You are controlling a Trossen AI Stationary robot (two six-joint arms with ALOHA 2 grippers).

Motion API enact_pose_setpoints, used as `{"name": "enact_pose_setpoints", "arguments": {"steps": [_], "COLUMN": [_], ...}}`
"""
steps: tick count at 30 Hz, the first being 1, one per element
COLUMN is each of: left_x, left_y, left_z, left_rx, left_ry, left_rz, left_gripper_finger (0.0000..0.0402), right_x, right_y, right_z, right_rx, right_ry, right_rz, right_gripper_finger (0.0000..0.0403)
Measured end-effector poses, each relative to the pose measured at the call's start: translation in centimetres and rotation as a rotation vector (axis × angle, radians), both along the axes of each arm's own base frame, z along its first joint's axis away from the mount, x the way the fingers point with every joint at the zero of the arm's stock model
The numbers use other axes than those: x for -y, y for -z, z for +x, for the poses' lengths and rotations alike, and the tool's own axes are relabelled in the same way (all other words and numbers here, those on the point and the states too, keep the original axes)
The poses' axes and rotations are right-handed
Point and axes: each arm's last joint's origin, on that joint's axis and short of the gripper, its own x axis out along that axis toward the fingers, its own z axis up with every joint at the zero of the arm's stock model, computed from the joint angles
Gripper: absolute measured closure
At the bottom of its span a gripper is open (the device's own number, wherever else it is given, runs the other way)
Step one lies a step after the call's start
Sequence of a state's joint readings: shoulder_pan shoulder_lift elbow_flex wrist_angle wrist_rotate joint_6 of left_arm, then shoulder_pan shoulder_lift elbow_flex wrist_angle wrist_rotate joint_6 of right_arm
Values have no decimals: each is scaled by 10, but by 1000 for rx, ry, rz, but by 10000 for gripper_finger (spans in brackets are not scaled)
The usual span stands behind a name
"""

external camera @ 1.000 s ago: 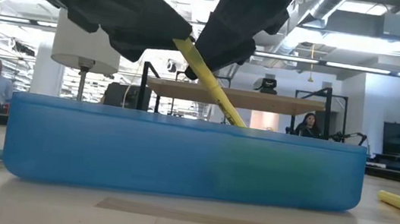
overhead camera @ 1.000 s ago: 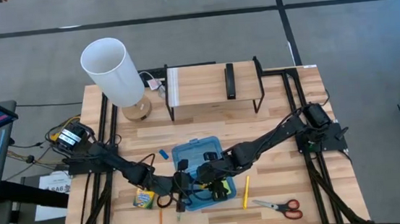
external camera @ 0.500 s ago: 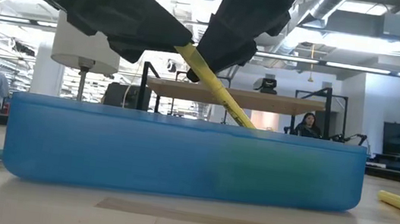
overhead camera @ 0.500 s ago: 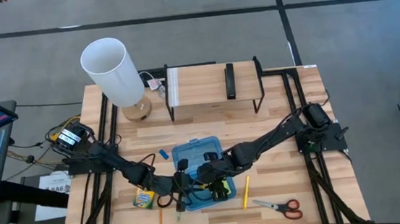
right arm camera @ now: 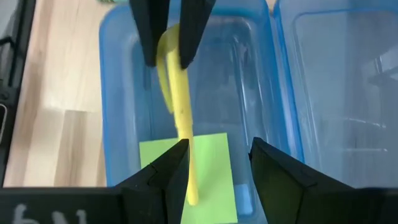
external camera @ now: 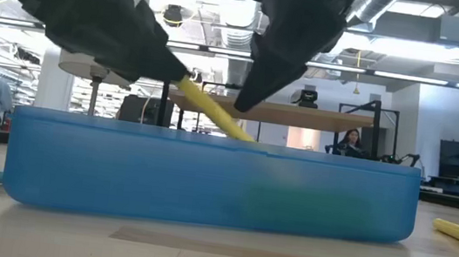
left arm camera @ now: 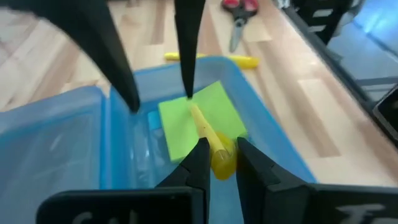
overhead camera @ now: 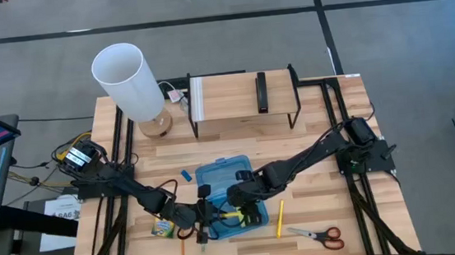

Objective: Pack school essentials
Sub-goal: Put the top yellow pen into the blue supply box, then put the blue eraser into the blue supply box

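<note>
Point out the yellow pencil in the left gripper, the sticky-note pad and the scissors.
yellow pencil (left arm camera: 208,134), left wrist view, on its shaft just ahead of the jaws.
sticky-note pad (right arm camera: 214,168), right wrist view, on its green top face.
scissors (overhead camera: 329,235), high view, on a red handle.

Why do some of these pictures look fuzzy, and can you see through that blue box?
Left wrist view: the scissors beyond are blurred; the left gripper and its yellow pencil are sharper. Low view: the blue case spans most of the frame's width, translucent, a green smear showing through; ceiling lights glare behind. High view: evenly lit and sharp.
</note>
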State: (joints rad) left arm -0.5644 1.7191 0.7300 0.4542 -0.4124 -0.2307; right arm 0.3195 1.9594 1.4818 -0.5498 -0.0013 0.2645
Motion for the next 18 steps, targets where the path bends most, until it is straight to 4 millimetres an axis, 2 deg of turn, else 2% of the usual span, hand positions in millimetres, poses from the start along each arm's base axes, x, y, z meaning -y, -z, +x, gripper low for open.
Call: {"name": "enact_pose_setpoints", "arguments": {"steps": [7, 18], "left_x": [2, 2], "left_y": [1, 4], "left_z": [-2, -4], "left_rx": [-14, -57], "left_ry": [-16, 6], "left_rz": [-31, -64], "left_gripper_finger": [364, 232], "right_x": [0, 1], "right_y": [1, -1], "right_z": [-2, -3], "right_rx": [-26, -24], "right_ry": [6, 5], "right_rz": [-4, -3], "right_gripper_finger": [215, 215]}}
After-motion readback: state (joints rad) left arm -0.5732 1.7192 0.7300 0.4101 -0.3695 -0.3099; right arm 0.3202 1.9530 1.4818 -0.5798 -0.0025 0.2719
